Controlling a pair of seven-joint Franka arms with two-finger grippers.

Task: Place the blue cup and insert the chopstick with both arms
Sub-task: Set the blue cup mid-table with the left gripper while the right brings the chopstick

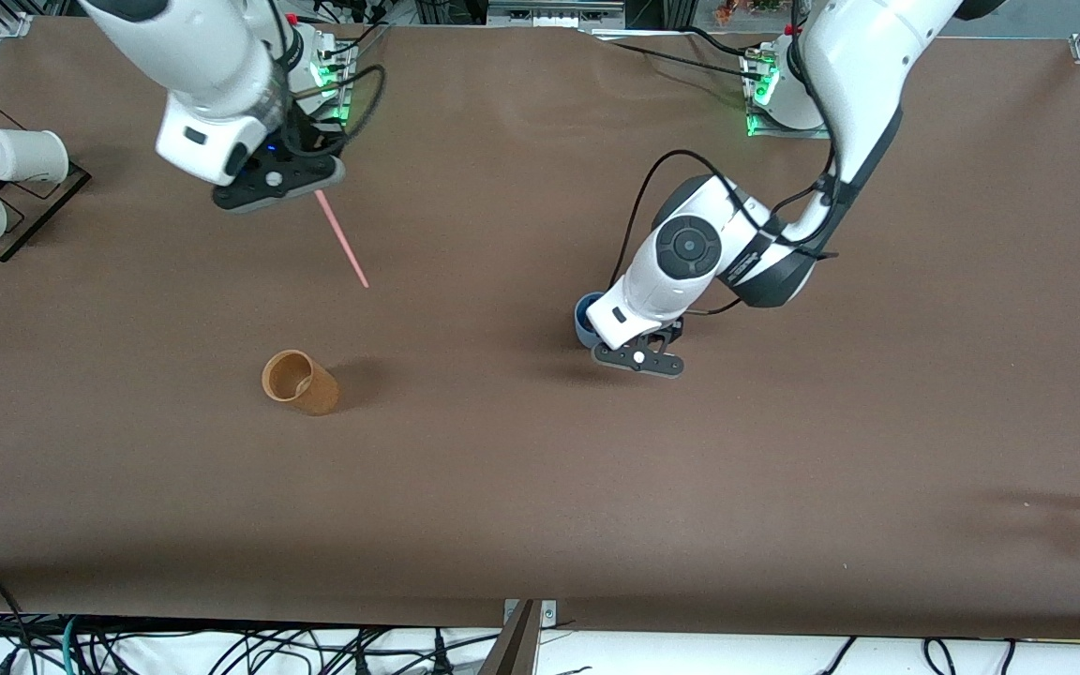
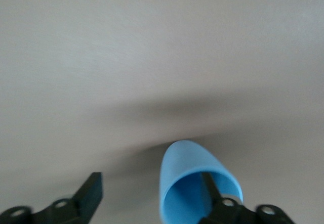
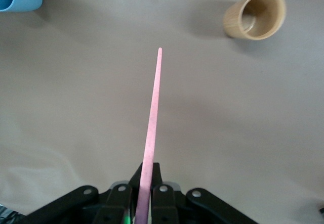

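**Mid-table: only the right gripper loaded, cup and stick apart**

Near the table's middle, the left gripper [image 1: 638,352] is opening around the blue cup's wall, one finger [image 2: 210,188] sitting inside the mouth and the other standing clear outside it. Whether the cup is touching the table cannot be told.

Over the right arm's end, the right gripper [image 1: 279,180] is pinching the chopstick [image 1: 341,238] by one end, fingers closed tight on it, the free end slanting down over bare table.

A brown cup [image 1: 300,382] is standing nearer the front camera. Two white cups [image 1: 24,155] are sitting on a black rack [image 1: 34,211] at the right arm's table edge.
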